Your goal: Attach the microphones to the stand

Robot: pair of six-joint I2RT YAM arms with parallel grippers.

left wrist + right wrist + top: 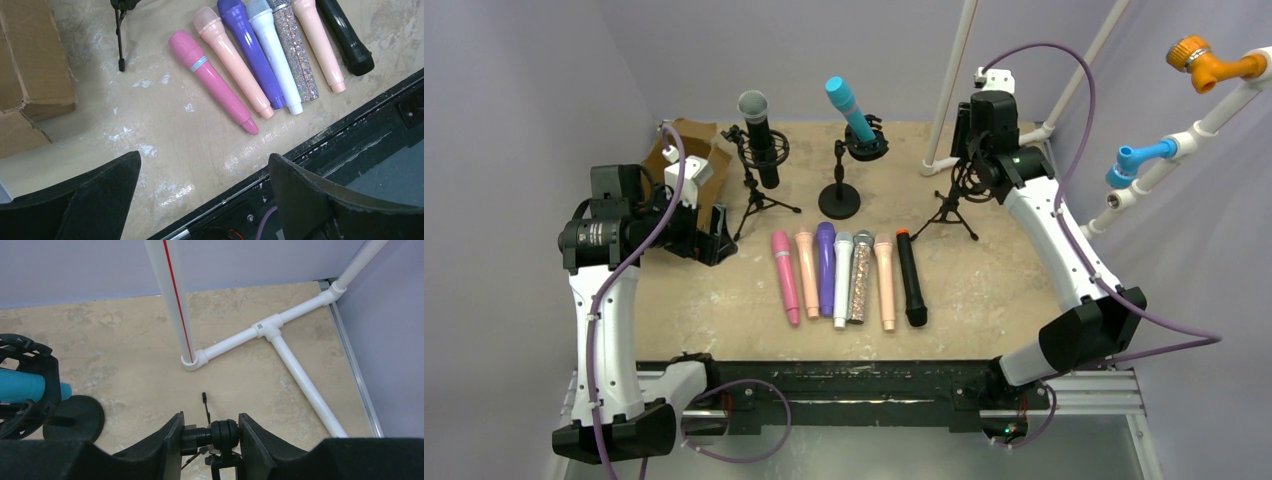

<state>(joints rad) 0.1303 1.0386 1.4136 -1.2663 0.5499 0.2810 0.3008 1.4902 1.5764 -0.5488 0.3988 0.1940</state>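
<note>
Several microphones lie side by side mid-table: pink (785, 277) (212, 80), peach (808, 262), purple (826, 268), white (842, 280), silver glitter (861, 277), a second peach (885, 282) and black (911, 278). A black microphone (760, 140) sits in the left tripod stand (754, 195). A teal one (850, 108) (25, 385) sits in the round-base stand (839, 200). My right gripper (210, 416) (972, 165) is shut on the knob and pivot joint (223, 432) atop the right tripod stand (946, 210), which holds no microphone. My left gripper (204, 156) (714, 235) hangs open and holds nothing, left of the row.
A cardboard box (692, 160) (30, 65) stands at the back left, close to my left arm. White PVC pipes (949, 90) (272, 332) rise and run along the floor at the back right. A black rail (844, 380) borders the near edge.
</note>
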